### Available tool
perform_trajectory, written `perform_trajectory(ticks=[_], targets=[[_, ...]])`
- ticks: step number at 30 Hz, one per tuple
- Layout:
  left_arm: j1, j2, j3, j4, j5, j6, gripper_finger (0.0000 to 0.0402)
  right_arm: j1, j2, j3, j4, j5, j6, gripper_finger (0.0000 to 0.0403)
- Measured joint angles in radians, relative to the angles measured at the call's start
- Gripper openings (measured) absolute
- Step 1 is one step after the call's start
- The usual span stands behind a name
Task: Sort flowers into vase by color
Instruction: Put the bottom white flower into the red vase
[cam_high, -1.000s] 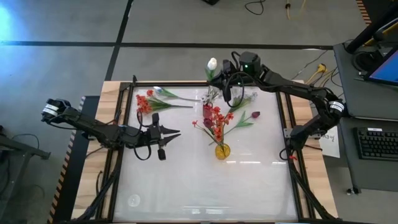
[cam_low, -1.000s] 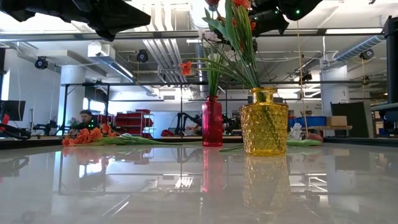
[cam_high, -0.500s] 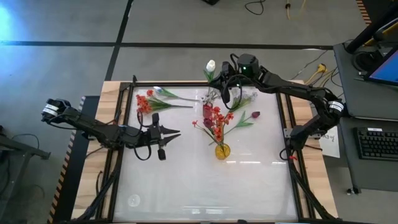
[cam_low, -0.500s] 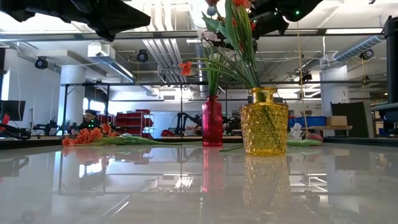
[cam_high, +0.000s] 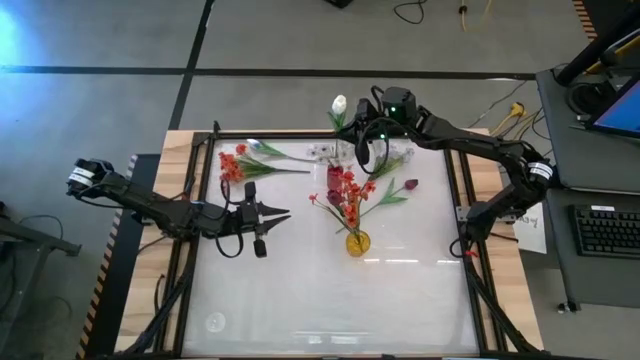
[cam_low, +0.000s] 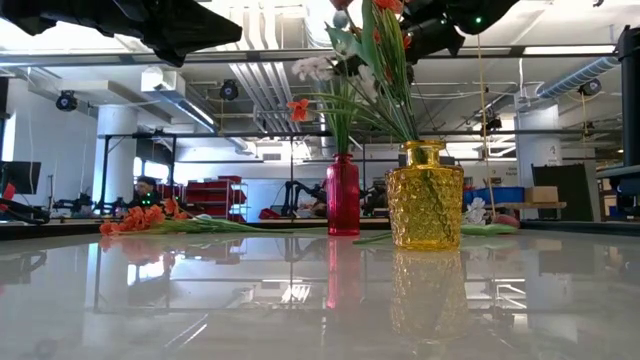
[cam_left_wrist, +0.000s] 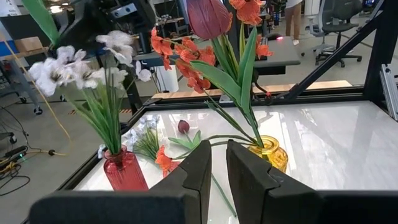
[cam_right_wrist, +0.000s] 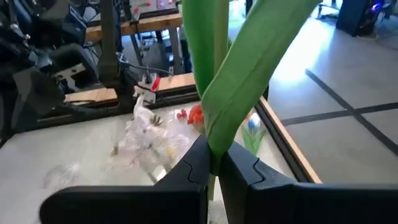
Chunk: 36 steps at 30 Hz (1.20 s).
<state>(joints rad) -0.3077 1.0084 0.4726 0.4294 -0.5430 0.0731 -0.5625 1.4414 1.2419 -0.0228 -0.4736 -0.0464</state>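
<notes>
1. A white tulip (cam_high: 340, 104) is clamped by its green stem in the right hand (cam_high: 360, 135), held above the table's far edge.
2. The left hand (cam_high: 283, 213), nearly shut and empty, is kept near the left edge.
3. Orange flowers (cam_high: 232, 164) are left lying at the far-left corner.

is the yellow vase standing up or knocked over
Upright. In the low view the yellow vase stands on its base on the table, mouth up, with green stems rising from it.
</notes>
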Motion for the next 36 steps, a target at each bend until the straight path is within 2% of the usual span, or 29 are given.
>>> perform_trajectory(ticks=[10, 31, 36], targets=[[0.000, 0.000, 0.000, -0.003, 0.000, 0.000, 0.0037, 0.004, 0.002, -0.011, -0.024, 0.005, -0.018, 0.0013], [0.000, 0.000, 0.000, -0.028, 0.000, -0.004, 0.0037, 0.006, 0.112, -0.011, -0.024, 0.002, -0.055, 0.0013], [0.000, 0.000, 0.000, -0.028, 0.000, -0.004, 0.0037, 0.006, 0.101, -0.011, -0.022, -0.032, -0.033, 0.0046]])
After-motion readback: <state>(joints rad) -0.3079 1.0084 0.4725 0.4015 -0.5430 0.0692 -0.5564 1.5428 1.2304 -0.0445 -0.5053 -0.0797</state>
